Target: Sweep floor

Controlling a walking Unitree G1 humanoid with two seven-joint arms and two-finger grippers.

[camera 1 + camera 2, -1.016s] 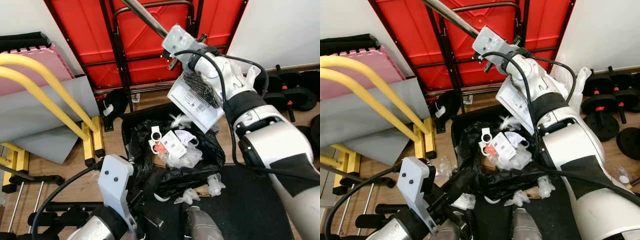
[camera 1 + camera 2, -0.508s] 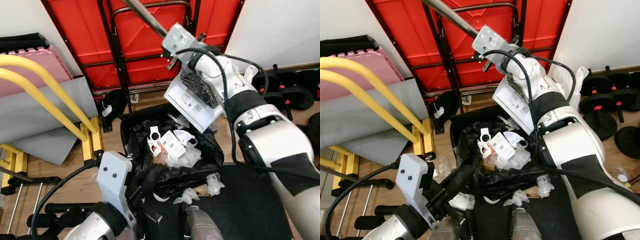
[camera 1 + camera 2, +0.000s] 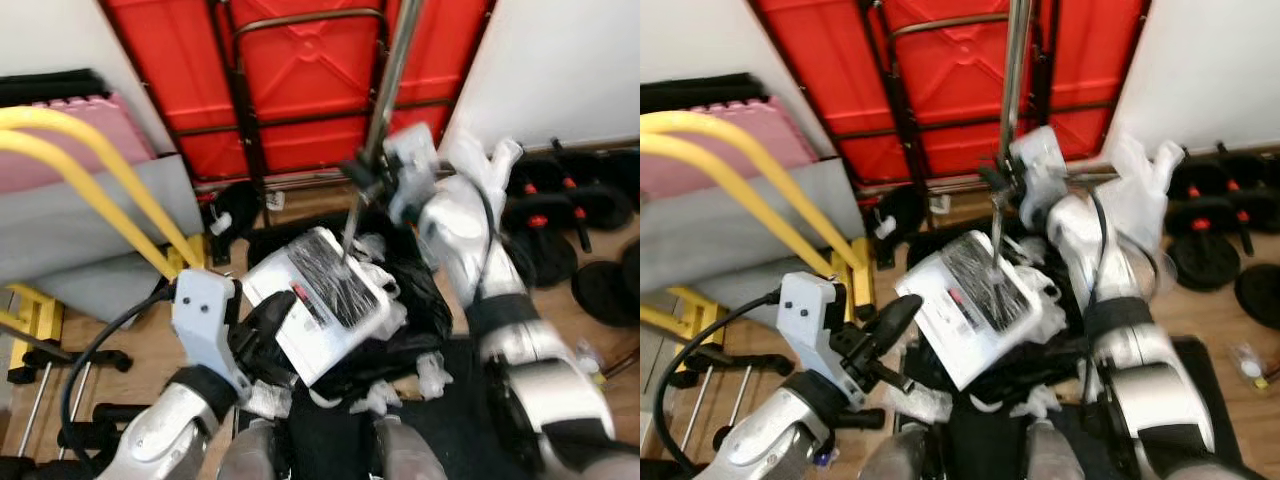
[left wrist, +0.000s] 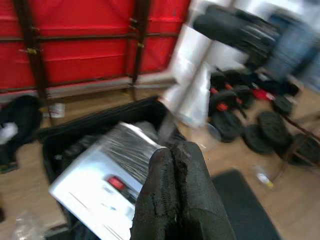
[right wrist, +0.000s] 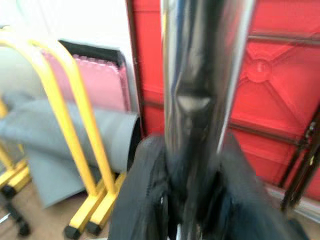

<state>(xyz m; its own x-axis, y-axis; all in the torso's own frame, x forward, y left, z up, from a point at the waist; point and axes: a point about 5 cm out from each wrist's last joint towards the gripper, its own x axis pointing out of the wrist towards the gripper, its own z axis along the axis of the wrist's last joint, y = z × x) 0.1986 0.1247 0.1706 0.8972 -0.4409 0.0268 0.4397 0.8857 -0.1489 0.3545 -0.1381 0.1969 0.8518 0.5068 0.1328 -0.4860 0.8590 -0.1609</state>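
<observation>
The right gripper (image 5: 192,200) has its two fingers (image 5: 145,195) clamped around the metal pole (image 3: 385,90), up around 12 o'clock. That pole runs down to one white dustpan (image 3: 318,300) with black bristles lying in it. The dustpan sits tilted right over the black bin (image 3: 410,320), dead centre. The bin is lined with a black bag and has white scraps poking out at its 3 o'clock side.

The left gripper (image 4: 177,165) is down at about 7 o'clock, just beside the dustpan's lower edge. Its two fingers (image 4: 162,180) are pressed together with nothing between them.

A few more white scraps (image 3: 432,368) lie on the black base at the bin's 5 o'clock. One red folded table (image 3: 300,70) leans on the wall behind. There are two yellow rails (image 3: 90,180) at 9 o'clock and several black dumbbells (image 3: 560,205) at 3 o'clock.
</observation>
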